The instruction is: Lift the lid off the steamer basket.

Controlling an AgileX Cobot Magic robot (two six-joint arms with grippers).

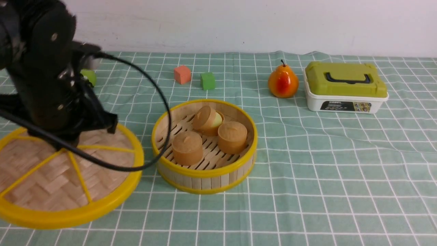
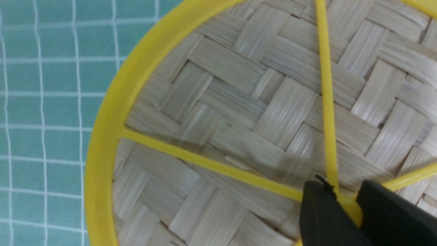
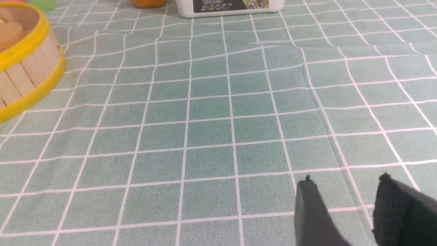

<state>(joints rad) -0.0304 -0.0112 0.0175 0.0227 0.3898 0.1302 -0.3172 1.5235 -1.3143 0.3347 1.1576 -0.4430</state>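
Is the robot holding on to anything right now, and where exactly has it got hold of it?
Yes: the left end effector grips the lid by its yellow centre knob.

Front view's pretty bright and evenly lit, looks like soft light, and I can't tell where it comes from. There's a small shiny highlight on the red and orange pear (image 1: pixel 283 82), otherwise hardly any glare. The black arm (image 1: pixel 51 68) up close is kinda soft and out of focus. Left wrist cam is dimmer and cooler, but the bamboo weave on the lid (image 2: pixel 273 95) is nice and crisp, with the dark fingers (image 2: pixel 324 215) blurry. Right wrist shot's brighter and a bit washed out, fingers (image 3: pixel 314 212) fuzzy there too.
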